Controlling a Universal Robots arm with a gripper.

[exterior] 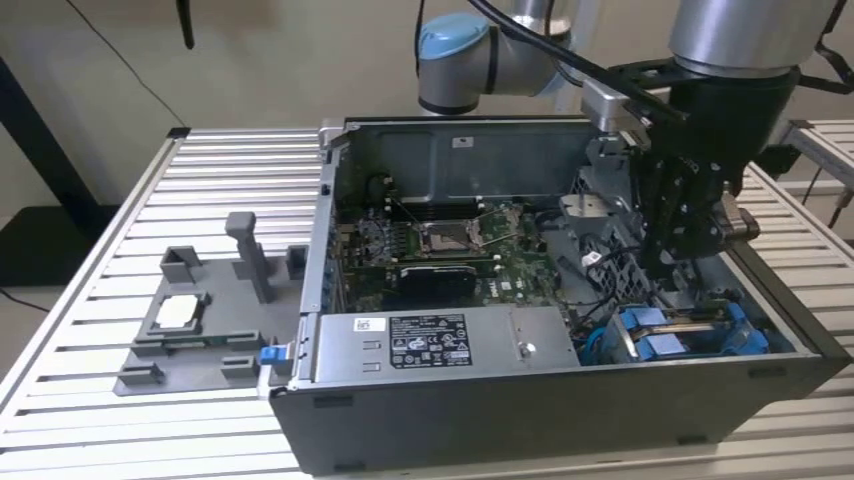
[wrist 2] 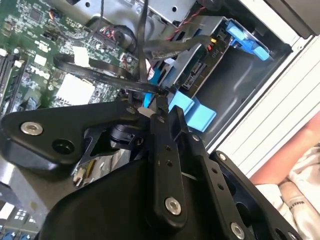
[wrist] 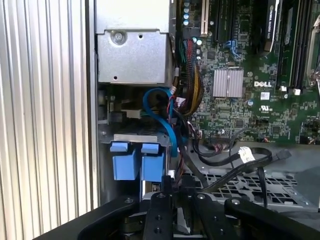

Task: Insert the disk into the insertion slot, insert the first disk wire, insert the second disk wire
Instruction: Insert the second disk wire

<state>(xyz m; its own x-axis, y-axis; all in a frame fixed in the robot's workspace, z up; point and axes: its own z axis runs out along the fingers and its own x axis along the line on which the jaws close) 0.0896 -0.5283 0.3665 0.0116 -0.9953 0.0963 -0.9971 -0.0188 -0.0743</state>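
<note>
The disk (exterior: 694,330) sits in the insertion slot (exterior: 667,345) at the case's corner. Your claw (wrist 2: 159,104), narrowed on a black wire (wrist 2: 100,76), hangs just above; keep the connector square and press gently.

White logo lettering on the motherboard (wrist: 250,107); printed sticker on the power supply (exterior: 527,330) (fine print, nothing legible).

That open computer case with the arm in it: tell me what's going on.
A robot arm has reached down into the open computer case, near the drive cage with blue trim at the exterior view's right. In the second wrist view its end effector sits at a flat black cable beside the blue tabs. A grey fixture sits outside the case.
</note>
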